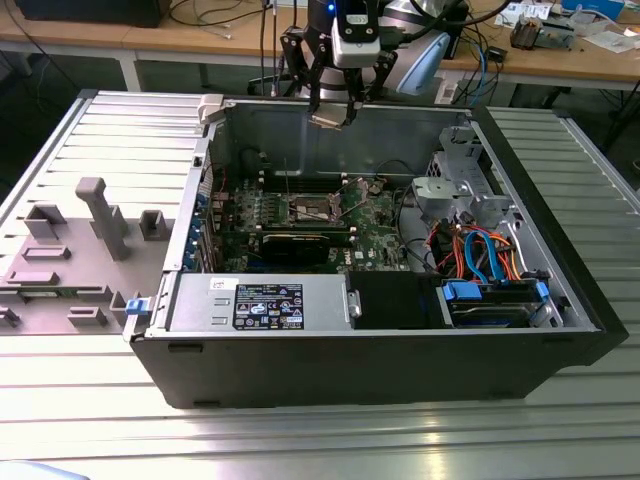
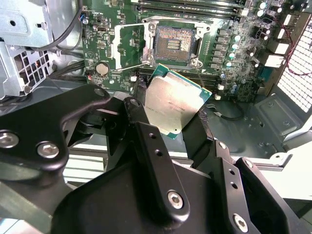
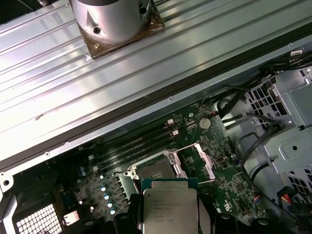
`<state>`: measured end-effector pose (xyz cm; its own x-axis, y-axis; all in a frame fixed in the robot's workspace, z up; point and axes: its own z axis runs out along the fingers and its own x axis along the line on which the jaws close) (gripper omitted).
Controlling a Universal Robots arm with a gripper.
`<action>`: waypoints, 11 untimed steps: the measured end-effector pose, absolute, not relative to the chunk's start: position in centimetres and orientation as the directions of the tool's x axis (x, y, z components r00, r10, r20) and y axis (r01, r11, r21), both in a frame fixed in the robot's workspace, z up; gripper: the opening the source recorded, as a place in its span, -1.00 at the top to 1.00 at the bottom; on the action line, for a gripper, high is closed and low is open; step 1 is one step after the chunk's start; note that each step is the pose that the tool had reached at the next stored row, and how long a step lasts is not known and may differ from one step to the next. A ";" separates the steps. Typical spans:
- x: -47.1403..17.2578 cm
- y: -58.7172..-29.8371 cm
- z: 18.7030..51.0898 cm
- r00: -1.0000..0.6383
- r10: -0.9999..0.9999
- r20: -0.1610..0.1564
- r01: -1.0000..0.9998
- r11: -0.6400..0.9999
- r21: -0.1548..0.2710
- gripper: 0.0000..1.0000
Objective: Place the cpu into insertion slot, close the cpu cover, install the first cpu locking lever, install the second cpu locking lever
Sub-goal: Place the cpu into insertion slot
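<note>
In the exterior view, the ribbed worktop (image 1: pixel 90 130) carries the open computer case (image 1: pixel 400 352). Above its far wall the gripper (image 1: pixel 333 113) hangs, jaws clenched on the cpu (image 1: pixel 329 121). In the second wrist view, the cpu cover (image 2: pixel 127 48) is seen swung open beside the bare insertion slot (image 2: pixel 174 43). The chip looks skewed to the socket, so it is best squared and levelled, then set down without force.

Bright, even light; gripper (image 2: pixel 173 111) perhaps soft-focused.
</note>
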<state>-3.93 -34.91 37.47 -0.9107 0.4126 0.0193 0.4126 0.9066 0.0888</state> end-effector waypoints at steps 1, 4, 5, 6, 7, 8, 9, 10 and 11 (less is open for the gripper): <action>-3.9 -34.9 37.5 -0.910 0.414 0.019 0.414 0.906 0.089 -0.09; -3.9 -34.9 37.5 -0.908 0.418 0.019 0.418 0.904 0.089 -0.09; -3.9 -34.9 37.5 -0.908 0.419 0.019 0.419 0.903 0.089 -0.09; -3.9 -34.9 37.5 -0.907 0.421 0.019 0.421 0.903 0.089 -0.09; -3.9 -34.9 37.5 -0.906 0.422 0.019 0.422 0.902 0.089 -0.09; -3.9 -34.9 37.5 -0.906 0.423 0.019 0.423 0.902 0.089 -0.09; -3.9 -34.9 37.5 -0.905 0.424 0.019 0.424 0.901 0.089 -0.09; -3.9 -34.9 37.5 -0.905 0.425 0.019 0.425 0.901 0.089 -0.09; -3.9 -34.9 37.5 -0.904 0.426 0.019 0.426 0.900 0.089 -0.09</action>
<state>-3.93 -34.91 37.46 -0.9044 0.4263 0.0193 0.4262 0.9002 0.0888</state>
